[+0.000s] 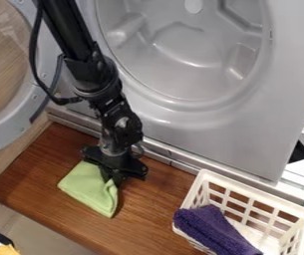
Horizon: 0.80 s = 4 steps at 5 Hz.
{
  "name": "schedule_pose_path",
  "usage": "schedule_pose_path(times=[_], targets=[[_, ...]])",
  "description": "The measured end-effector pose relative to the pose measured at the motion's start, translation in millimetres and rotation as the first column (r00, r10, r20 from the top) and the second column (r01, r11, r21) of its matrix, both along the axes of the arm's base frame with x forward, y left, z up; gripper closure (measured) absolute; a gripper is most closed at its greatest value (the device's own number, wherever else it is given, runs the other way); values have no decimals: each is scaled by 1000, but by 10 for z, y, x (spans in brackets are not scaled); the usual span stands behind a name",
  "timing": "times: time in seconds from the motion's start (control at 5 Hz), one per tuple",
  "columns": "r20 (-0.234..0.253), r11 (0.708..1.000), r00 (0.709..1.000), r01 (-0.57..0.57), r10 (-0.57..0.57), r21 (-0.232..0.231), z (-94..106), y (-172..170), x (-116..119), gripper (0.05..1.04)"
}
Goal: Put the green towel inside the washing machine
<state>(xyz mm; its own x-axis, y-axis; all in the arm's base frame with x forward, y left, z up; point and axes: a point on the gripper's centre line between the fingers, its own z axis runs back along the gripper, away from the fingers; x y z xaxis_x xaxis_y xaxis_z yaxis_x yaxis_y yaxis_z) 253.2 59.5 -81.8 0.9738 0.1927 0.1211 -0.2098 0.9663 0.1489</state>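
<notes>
Claw (116,179) low over the wooden counter (151,206), left of the scene's middle, at the right side of the green towel (87,187). My arm (68,35) comes down from the far left, passing in front of the washing machine (187,124), a cable (33,55) looped along its left side. State of claw: it is nearly shut, but I cannot tell whether it has hold of the cloth.

Green towel: on the counter, outside the machine — folded into a rough pad, one corner pointing to the near side, a crease rising beside my claw. Its right part runs up to the claw, which hides a little of it.

Washing machine: far side, just beyond the counter. Its round door (8,122) stands open at the left; the grey drum (184,45) lies open to the right of my arm.

Near right: a white slatted basket (255,191), with a dark purple towel (214,231) draped over its left rim — part inside. Near left corner: something yellow (6,249) next to a black and white object, cut off by the edge.
</notes>
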Motion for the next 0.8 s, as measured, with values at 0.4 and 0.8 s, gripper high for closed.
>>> schedule_pose_path(times=[0.4,0.8], targets=[[-2,998,1000,-6,6,-62,206,-184,-125,982],[29,989,1000,1,3,-150,447,-353,108,982]])
